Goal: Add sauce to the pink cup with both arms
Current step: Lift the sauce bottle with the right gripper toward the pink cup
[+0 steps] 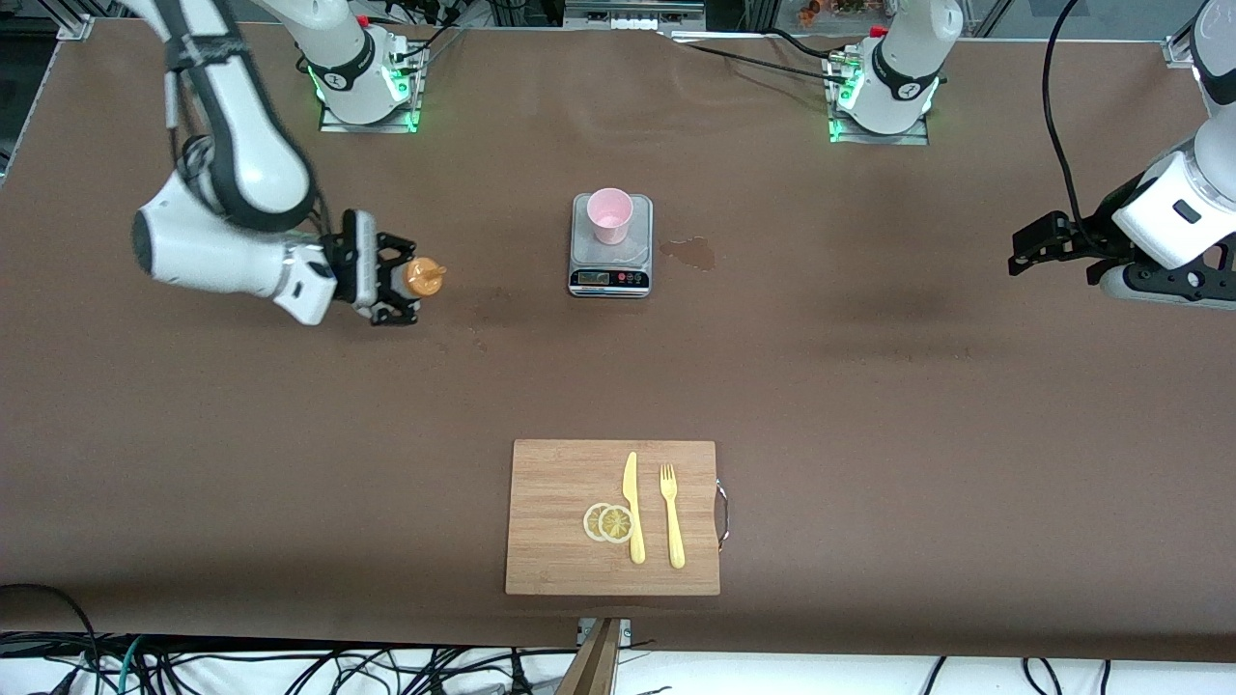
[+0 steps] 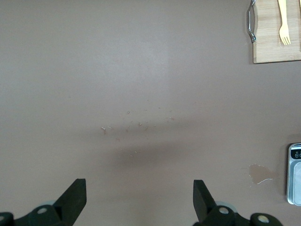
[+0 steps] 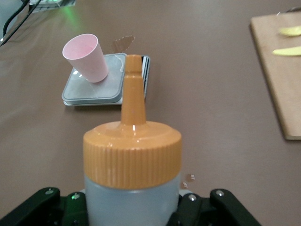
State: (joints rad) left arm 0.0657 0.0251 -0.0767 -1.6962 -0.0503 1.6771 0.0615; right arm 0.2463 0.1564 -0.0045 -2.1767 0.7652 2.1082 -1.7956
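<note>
Both arms (image 1: 232,145) are glossy white with black joint bands and black cables. Their round bases (image 1: 362,77) sit on metal plates lit green. Each gripper (image 1: 386,280) is black, with silver screws.

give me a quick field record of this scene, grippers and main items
right gripper: shut on sauce, toward the right arm's end of the table
left gripper: open, holds nothing, waits at the left arm's end
cup: upright on scale
cutting board: nearer the camera; holds knife, fork, two lemon slices
spill: beside scale
</note>
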